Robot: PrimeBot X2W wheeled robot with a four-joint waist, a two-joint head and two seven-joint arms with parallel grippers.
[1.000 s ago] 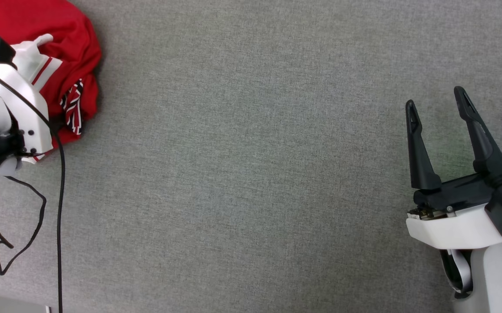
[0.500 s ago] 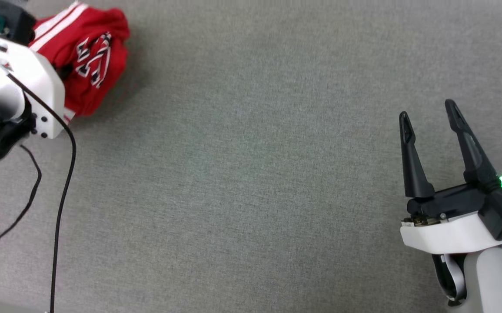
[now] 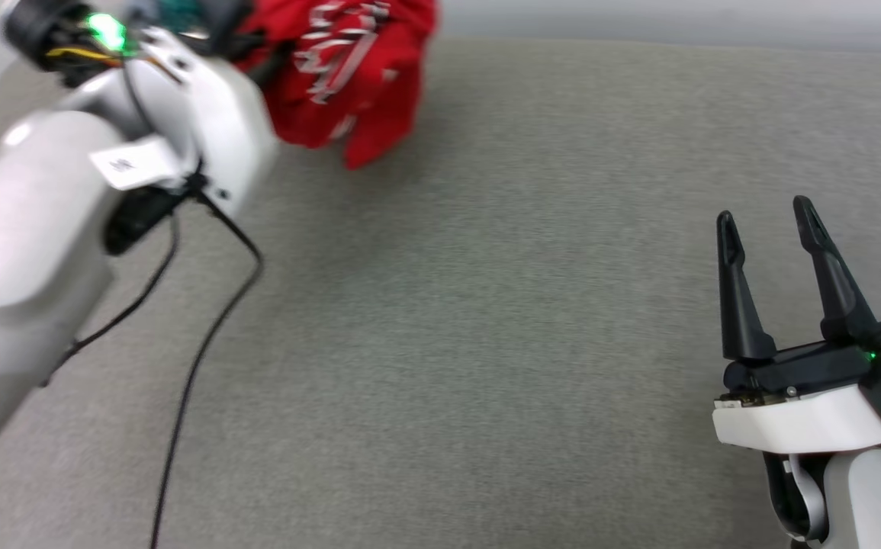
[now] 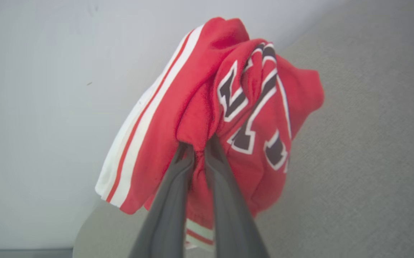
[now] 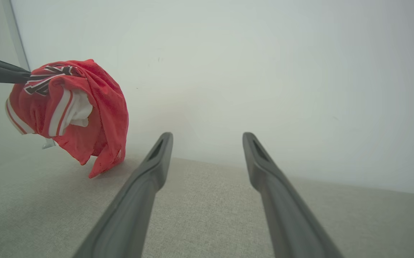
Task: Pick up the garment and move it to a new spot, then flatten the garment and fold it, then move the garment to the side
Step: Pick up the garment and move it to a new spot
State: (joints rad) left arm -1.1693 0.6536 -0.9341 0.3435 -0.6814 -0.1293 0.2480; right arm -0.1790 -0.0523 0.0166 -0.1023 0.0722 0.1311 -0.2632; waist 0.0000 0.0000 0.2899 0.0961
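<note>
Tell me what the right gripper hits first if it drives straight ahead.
Probably the pale wall: the right gripper points over the grey surface toward it. The garment hangs well off to its left, out of that line.

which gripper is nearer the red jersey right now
Left. The left gripper is shut on a fold of the red jersey, which hangs bunched from it. The right gripper stands open and apart, well off to the jersey's right.

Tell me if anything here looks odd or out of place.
The garment is a crumpled wad pinched in the left gripper's fingers, lifted rather than lying flat. A loose black cable trails across the grey surface under that arm. Nothing looks damaged.
</note>
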